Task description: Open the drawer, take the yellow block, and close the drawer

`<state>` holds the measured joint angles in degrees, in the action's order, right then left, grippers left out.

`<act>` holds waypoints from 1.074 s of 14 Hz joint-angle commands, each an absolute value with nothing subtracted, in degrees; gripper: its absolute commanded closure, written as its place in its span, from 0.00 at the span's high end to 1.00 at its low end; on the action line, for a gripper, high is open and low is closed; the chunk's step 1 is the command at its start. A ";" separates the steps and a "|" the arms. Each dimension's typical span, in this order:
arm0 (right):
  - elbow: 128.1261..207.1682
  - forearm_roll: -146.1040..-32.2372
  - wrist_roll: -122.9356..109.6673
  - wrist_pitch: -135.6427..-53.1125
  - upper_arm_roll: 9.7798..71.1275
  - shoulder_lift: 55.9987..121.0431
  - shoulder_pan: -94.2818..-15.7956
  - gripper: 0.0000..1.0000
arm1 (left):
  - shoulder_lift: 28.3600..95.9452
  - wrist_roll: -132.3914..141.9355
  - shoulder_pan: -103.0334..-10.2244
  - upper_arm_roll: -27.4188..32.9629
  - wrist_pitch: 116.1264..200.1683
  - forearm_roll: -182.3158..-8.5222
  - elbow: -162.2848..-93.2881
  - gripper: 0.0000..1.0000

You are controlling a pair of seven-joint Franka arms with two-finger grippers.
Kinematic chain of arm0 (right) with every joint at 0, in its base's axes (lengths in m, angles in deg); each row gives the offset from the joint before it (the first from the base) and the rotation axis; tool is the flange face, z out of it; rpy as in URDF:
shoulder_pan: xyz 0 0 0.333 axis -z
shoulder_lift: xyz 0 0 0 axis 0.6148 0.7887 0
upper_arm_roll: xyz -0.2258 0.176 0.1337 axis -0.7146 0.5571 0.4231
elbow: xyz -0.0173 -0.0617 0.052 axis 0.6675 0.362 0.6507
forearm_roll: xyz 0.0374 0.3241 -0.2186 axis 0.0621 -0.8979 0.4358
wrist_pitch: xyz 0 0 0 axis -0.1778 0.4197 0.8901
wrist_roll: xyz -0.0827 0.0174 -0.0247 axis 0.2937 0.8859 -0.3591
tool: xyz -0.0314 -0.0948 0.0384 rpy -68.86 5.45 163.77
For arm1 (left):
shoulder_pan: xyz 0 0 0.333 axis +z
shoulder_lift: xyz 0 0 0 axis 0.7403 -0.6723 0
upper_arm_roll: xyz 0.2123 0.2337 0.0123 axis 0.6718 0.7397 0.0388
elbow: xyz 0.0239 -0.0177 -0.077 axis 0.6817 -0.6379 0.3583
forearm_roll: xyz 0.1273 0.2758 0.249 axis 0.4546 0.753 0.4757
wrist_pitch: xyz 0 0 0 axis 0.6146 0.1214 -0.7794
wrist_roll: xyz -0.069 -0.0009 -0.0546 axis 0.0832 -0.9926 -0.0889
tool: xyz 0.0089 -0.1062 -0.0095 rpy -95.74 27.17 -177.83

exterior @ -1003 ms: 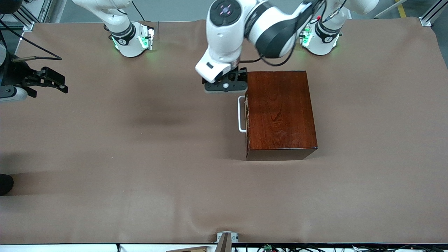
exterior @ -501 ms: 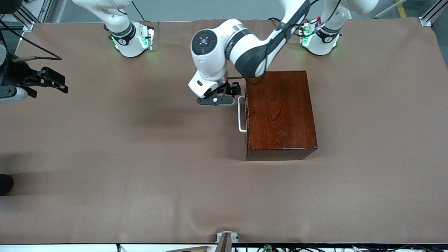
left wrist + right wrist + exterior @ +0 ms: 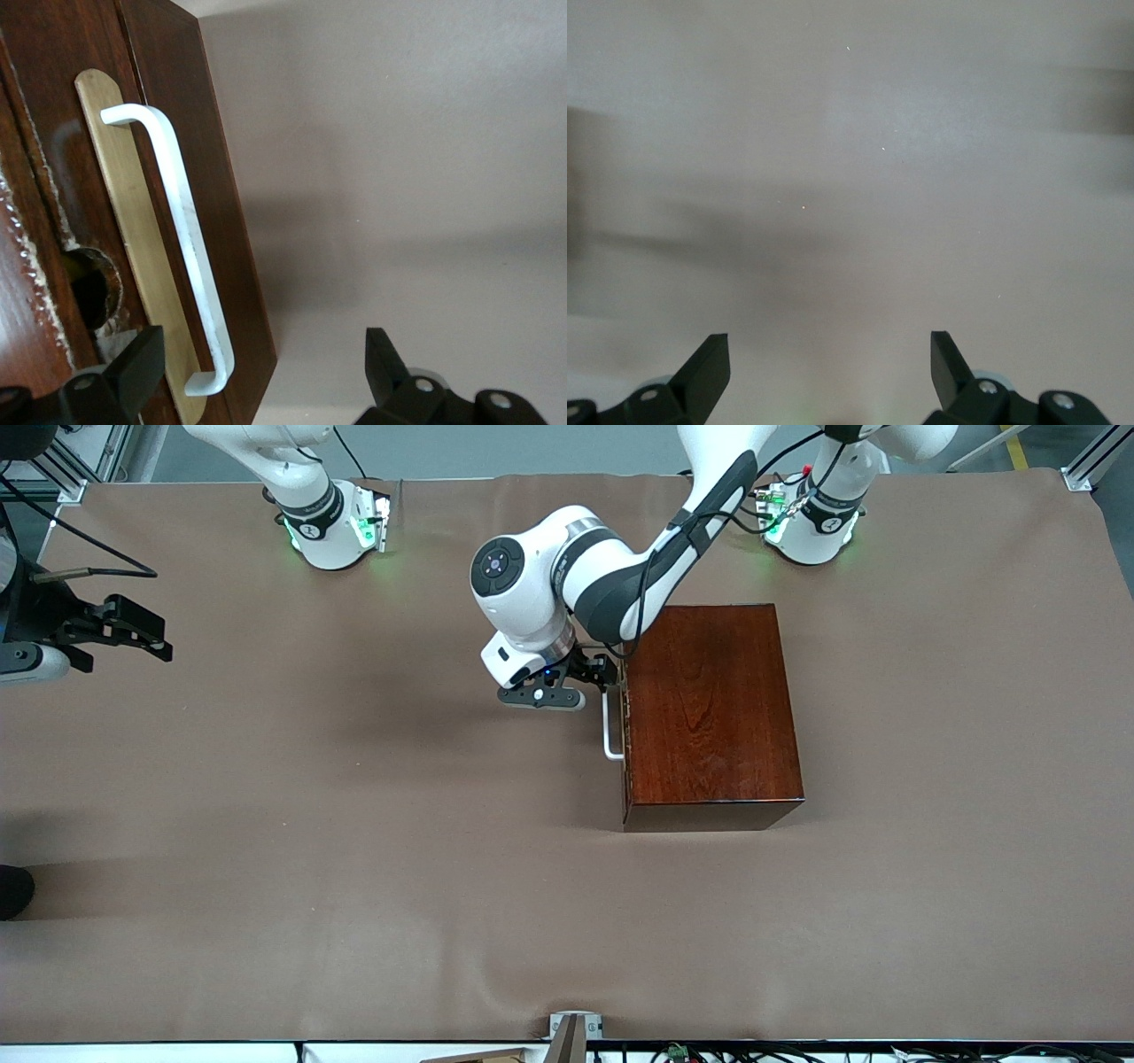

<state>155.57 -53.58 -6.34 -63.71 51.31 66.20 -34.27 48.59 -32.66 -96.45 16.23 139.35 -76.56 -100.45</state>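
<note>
Beside the drawer (image 3: 625, 717) front, we see left end effector (image 3: 580, 682) spread wide, straddling the handle (image 3: 182, 239); right end effector (image 3: 146, 638) waits, wide, at the surface (image 3: 354, 850) edge.

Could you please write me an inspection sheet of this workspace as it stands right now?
Surface: brown cloth-covered table, slightly wrinkled.
Job's things: drawer shut in the dark wooden box; white handle free; yellow block not seen.
Clutter: nothing seen.
Grippers: left tool open, at the handle, not closed on it; right tool open, waiting over the right arm's end of the table.
Cables: black cables along the left arm.
Surroundings: metal frame rails at the table corners.
</note>
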 commanded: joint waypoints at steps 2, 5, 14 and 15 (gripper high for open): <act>155.20 -53.29 -5.87 -63.75 51.09 66.29 -34.78 1.00 | 46.82 -31.49 -96.89 16.53 138.10 -73.42 -99.79 1.00; 155.20 -53.20 -5.87 -63.84 51.00 66.29 -34.86 1.00 | 45.85 -31.58 -96.80 16.53 138.10 -72.46 -99.79 1.00; 155.20 -53.20 -5.87 -63.92 51.00 66.29 -35.22 1.00 | 43.65 -32.37 -96.80 16.70 140.47 -72.80 -99.53 1.00; 155.20 -53.12 -5.87 -63.92 51.00 66.37 -35.30 1.00 | 43.65 -32.37 -96.80 16.70 141.35 -72.89 -99.44 1.00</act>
<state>155.57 -53.58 -6.33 -63.81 51.31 66.20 -34.61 43.99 -32.52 -96.44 16.37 140.30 -74.02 -100.60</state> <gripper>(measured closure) 0.000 0.000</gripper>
